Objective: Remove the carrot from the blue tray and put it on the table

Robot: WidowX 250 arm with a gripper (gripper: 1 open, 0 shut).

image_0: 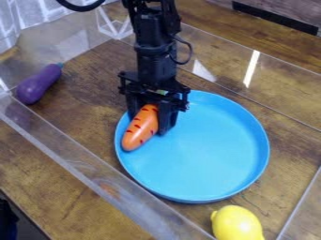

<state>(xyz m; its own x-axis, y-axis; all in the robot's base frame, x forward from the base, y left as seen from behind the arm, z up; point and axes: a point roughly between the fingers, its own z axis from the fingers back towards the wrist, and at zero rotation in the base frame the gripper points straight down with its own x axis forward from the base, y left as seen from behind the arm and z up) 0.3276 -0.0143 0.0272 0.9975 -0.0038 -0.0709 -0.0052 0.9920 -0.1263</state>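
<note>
Robot test bench, acrylic walls [75,173], plank table [88,103]

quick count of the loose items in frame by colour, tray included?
Orange: 1, the carrot
Purple: 1, the eggplant
Yellow: 1, the lemon
Blue: 1, the blue tray
Total: 4
</note>
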